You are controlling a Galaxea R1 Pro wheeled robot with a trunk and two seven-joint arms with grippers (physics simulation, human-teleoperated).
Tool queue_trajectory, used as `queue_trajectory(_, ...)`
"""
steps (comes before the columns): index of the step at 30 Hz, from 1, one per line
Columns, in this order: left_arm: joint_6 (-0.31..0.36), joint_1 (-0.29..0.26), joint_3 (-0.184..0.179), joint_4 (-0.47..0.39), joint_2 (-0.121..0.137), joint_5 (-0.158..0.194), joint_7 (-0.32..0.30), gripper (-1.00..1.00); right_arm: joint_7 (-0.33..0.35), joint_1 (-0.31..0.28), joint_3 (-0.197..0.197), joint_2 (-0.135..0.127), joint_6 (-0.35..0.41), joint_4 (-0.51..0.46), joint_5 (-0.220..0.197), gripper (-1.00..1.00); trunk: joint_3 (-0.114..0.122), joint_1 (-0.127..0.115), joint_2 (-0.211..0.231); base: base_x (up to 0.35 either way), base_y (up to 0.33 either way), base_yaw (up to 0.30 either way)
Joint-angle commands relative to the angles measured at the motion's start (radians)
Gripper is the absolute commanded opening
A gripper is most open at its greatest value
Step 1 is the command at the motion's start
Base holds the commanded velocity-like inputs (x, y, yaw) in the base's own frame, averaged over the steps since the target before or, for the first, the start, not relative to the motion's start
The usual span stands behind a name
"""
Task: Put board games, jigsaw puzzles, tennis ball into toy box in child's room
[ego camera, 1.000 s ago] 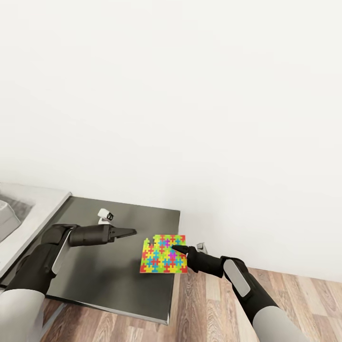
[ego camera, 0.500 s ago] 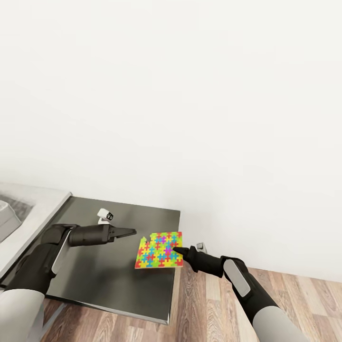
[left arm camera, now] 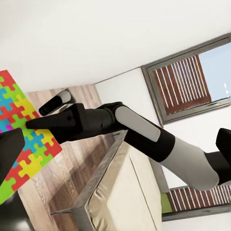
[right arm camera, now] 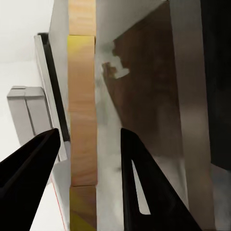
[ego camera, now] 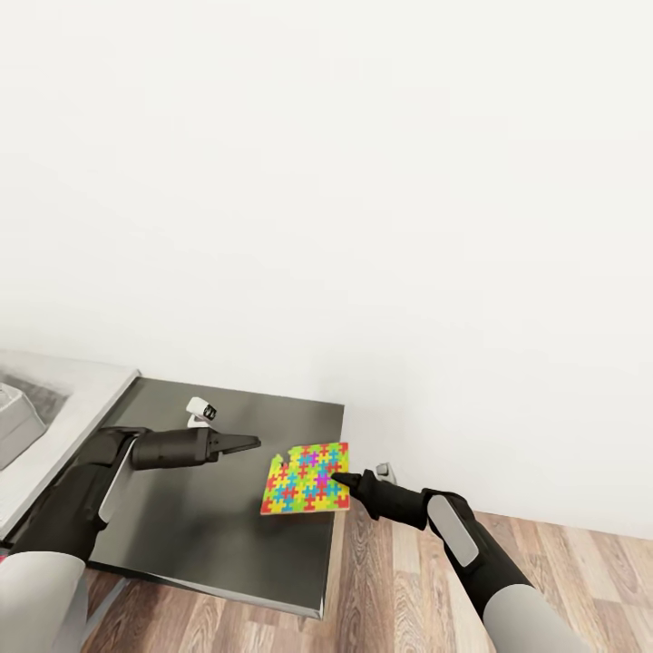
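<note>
**Item: jigsaw puzzle, held at one edge by the right gripper**

Location: the jigsaw puzzle [ego camera: 306,478] sits at centre-low in the head view, carried above the near right corner of a dark grey tabletop [ego camera: 227,526], tilted rather than lying flat. One top corner shows a notch where pieces are missing. The pale table [ego camera: 54,408] and a grey bin edge [ego camera: 14,422] show at the far left of the frame.

Right gripper [ego camera: 345,479]: its fingers meet the puzzle's right edge; in the right wrist view the jaws stand a moderate way apart with the board's thin edge between them, so it appears to pinch the board.

Left gripper [ego camera: 249,443]: hangs over the dark tabletop, just beside the puzzle's upper left; its fingers stand wide apart, holding nothing.

Handling, as a judgement: thin, stiff, light, probably smooth-faced. An edge pinch leaves it free to pivot or slip; a hold deeper toward mid-edge would steady it. Slow carrying advised.
</note>
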Motion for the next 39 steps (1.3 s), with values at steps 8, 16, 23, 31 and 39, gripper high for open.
queue_trajectory(8, 0.011, -0.006, -0.003, 0.000, 0.000, 0.000, -0.003, 1.00, 0.014, 0.002, -0.001, -0.009, -0.005, -0.006, 0.003, -1.00, 0.024, -0.031, 0.056, -0.088, 0.000, 0.000)
queue_trajectory(16, 0.011, -0.007, -0.003, 0.000, 0.000, -0.002, -0.003, 1.00, 0.014, 0.008, -0.003, -0.006, -0.012, -0.010, 0.006, -1.00, 0.049, -0.061, 0.112, -0.047, 0.000, 0.000)
queue_trajectory(23, 0.011, -0.008, -0.005, 0.000, 0.000, -0.002, -0.003, 1.00, 0.013, 0.007, -0.012, -0.015, -0.010, -0.011, -0.004, -1.00, 0.071, -0.088, 0.161, -0.100, 0.000, 0.000)
queue_trajectory(31, 0.011, -0.008, -0.005, 0.000, 0.001, -0.002, -0.003, 1.00, 0.032, 0.009, -0.014, -0.017, -0.011, -0.011, -0.004, -1.00, 0.096, -0.119, 0.217, -0.004, 0.000, 0.000)
queue_trajectory(39, 0.012, -0.008, -0.002, -0.001, 0.003, 0.001, -0.004, 1.00, 0.095, 0.012, -0.026, -0.023, -0.011, -0.011, -0.003, -1.00, 0.121, -0.149, 0.273, 0.000, 0.000, 0.000)
